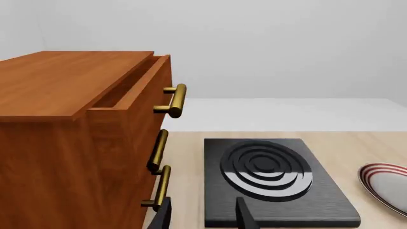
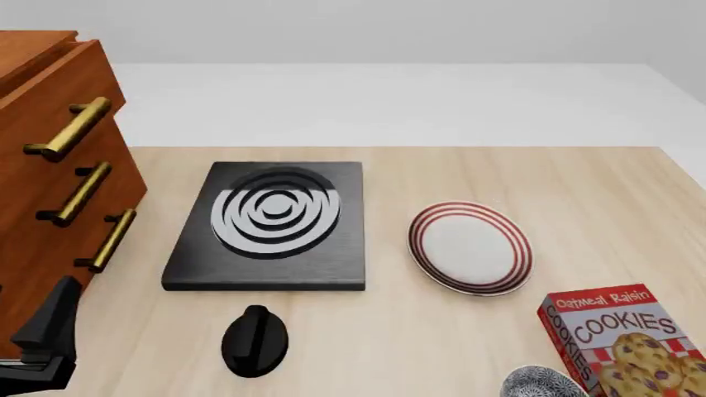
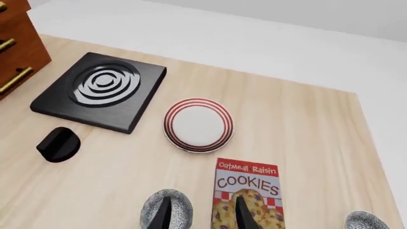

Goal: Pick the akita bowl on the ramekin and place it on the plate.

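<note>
We judge the task barely begun: the plate (image 2: 470, 247) lies bare on the surface (image 2: 530, 178), right of the stove burner (image 2: 270, 222), and nothing rests on it. The akita bowl (image 2: 543, 385) sits at the near edge of the front view, just left of the cookie box (image 2: 623, 343) and nearer to us than the plate. In the right wrist view a second speckled bowl (image 3: 367, 220) shows at the near right corner. The ramekin we cannot make out; it may sit hidden under one of them.

The right end effector (image 3: 202, 213) hangs above the near bowl and box with its fingers parted and nothing between them, so it is released. The left end effector (image 1: 203, 214) is likewise spread and empty, pointing toward the burner beside the wooden drawer cabinet (image 1: 70, 138), well apart from the bowl.

Everything remains: descending, gripping the bowl, lifting it, carrying it farther out and setting it on the plate.
</note>
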Robot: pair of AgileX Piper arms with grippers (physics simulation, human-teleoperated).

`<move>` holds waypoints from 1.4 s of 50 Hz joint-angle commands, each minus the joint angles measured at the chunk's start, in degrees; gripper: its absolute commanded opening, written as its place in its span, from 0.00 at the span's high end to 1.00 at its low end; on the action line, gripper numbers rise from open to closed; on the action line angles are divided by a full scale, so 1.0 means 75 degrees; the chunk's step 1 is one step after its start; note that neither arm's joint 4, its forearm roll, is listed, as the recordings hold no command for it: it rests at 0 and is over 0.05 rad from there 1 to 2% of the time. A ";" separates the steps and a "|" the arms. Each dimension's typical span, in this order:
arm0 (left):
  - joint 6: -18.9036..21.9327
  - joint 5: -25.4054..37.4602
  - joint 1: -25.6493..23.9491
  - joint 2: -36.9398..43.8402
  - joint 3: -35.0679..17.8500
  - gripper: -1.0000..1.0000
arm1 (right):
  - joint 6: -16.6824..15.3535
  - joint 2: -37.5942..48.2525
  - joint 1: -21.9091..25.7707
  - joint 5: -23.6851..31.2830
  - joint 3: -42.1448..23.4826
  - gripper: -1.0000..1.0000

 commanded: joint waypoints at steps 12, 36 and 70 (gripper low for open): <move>-0.0002 0.0000 0.0000 0.0000 0.0000 0.00 | 0.0015 -0.0002 0.0298 0.0729 0.0827 0.00; 0.0000 0.0000 0.0001 0.0001 0.0000 0.00 | 0.0532 -0.0003 0.0528 0.0532 0.1882 0.00; 0.0000 0.0000 0.0000 0.0001 0.0000 0.00 | 0.1042 0.0270 0.0864 -0.0679 0.3219 0.00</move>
